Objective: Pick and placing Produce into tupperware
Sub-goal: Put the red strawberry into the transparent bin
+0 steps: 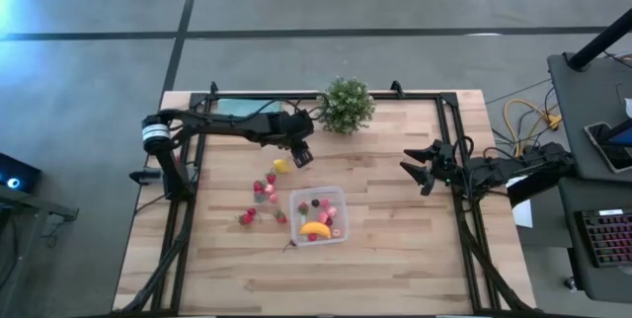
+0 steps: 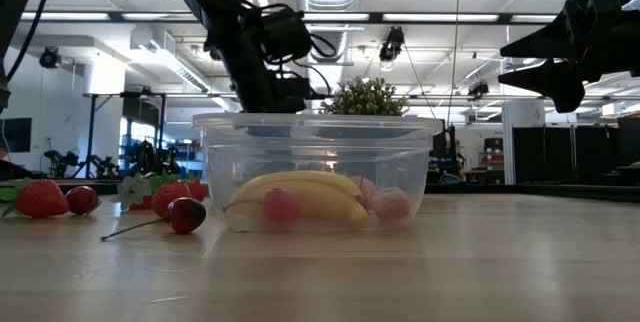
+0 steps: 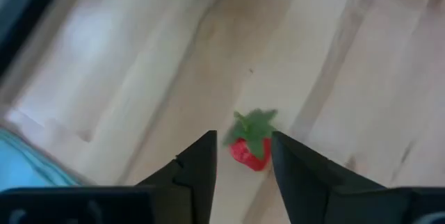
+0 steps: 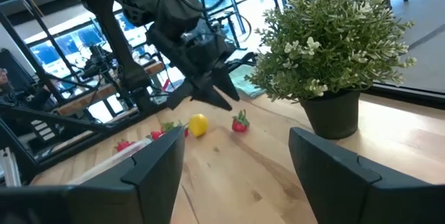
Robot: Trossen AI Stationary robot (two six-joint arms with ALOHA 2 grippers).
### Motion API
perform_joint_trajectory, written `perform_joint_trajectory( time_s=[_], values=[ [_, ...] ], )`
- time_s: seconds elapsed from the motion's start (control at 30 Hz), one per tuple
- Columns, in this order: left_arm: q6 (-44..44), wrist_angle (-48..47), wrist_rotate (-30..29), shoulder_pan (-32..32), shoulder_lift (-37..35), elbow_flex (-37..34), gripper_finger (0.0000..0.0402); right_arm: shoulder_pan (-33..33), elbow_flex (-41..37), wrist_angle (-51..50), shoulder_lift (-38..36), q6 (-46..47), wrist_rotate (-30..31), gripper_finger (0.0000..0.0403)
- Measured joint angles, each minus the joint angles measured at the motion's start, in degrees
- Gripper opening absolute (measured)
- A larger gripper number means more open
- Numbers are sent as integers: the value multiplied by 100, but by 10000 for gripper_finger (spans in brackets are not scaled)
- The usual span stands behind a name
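Note:
My left gripper (image 1: 302, 154) hangs open over the table between the lemon (image 1: 281, 166) and the potted plant. In the left wrist view its fingers (image 3: 203, 160) frame a red strawberry (image 3: 249, 149) that lies on the wood below them, untouched. The right wrist view shows that strawberry (image 4: 240, 123) beside the lemon (image 4: 198, 124), under the raised left gripper (image 4: 203, 101). The clear tupperware (image 1: 337, 199) stands on the table with the banana (image 1: 316, 228) and some small fruits inside. More strawberries (image 1: 259, 188) lie scattered to its left. My right gripper (image 1: 413, 172) waits open at the table's right.
A bushy potted plant (image 1: 346, 106) stands at the far edge, just right of the left gripper. A teal cloth (image 1: 235, 107) lies at the far left. In the low view a dark cherry with a stem (image 2: 185, 214) and strawberries (image 2: 40, 198) lie left of the tupperware (image 2: 320, 132).

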Motion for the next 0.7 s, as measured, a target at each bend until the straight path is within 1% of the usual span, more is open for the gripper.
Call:
perform_joint_trajectory(
  time_s=[0.1,0.23,0.37,0.5,0.63,0.7],
  values=[
    [-252,13,213,-11,59,0,152,2,0,-1,-1,0,0,247],
    [-669,-76,246,-12,118,0,194,0,0,0,0,0,0,247],
    [-679,-87,239,-11,175,0,223,2,0,-1,0,0,0,249],
    [-782,-87,289,4,301,0,232,2,0,-1,0,0,0,247],
    [-1664,-94,727,149,446,-2,233,2,0,-2,0,0,0,245],
    [-2004,-104,741,187,474,-9,233,1,0,0,-1,0,0,245]
  ],
)
